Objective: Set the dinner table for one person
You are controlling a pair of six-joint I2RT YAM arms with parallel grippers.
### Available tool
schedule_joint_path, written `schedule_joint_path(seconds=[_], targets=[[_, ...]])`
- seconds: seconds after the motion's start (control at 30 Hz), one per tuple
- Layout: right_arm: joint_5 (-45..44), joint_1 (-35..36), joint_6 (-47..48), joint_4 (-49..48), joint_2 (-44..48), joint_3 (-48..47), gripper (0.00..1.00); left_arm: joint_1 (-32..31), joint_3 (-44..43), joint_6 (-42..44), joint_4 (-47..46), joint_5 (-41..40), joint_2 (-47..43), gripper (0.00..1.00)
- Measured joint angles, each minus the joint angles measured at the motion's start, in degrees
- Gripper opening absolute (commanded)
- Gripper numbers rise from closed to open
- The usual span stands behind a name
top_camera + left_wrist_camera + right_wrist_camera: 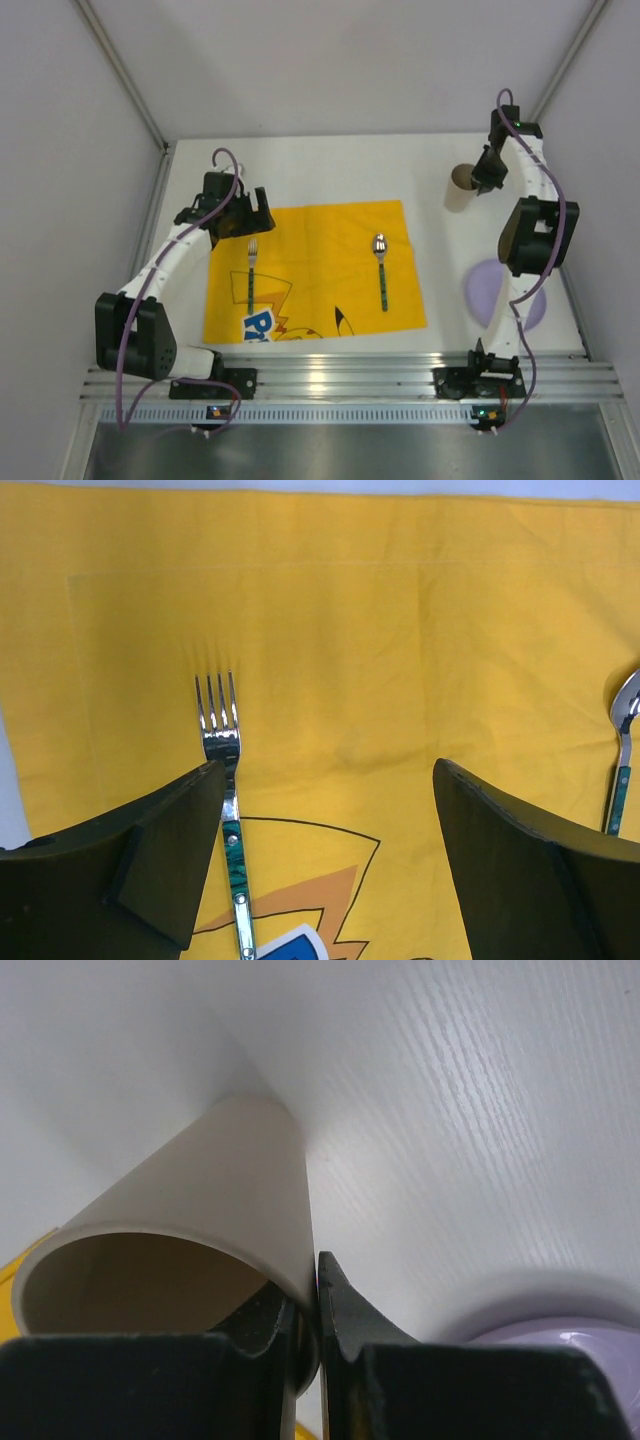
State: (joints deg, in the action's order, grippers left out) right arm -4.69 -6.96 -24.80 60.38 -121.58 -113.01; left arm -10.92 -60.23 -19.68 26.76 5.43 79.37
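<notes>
Pinched tight on the cup rim under the right wrist lens, my right gripper holds it, I judge for placing; left wrist shows my left gripper wide, empty, over the placemat beside the fork; overhead, the table lies flat beneath everything, long side seemingly left-to-right.

White table, yellow cartoon-printed placemat

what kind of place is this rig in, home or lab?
Looks like a lab test cell: plain grey enclosure walls, arms bolted to an aluminium rail, and a staged white table with placemat, fork, spoon, cup.
</notes>
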Motion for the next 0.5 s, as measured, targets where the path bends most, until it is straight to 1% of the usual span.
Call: schedule_joint_path(seconds=[0.13,0.2,0.4,0.5], targets=[[-2.8,4.0,0.6,2.4,0.1,-4.9,0.00,0.0,0.0,-0.4,-0.2,0.0,0.0,0.90],[-4.1,7.4,0.7,2.8,1.0,-7.4,0.00,0.0,0.0,-0.8,-0.3,-0.1,0.0,0.90],[-2.8,19.6,-0.3,3.1,5.9,-8.9,0.00,0.0,0.0,-2.3,-0.2,-0.5,-0.4,0.93],[-1.6,23.6,-1.1,3.2,5.9,-8.9,0.00,0.0,0.0,-2.8,-0.1,-0.6,-1.2,0.93]])
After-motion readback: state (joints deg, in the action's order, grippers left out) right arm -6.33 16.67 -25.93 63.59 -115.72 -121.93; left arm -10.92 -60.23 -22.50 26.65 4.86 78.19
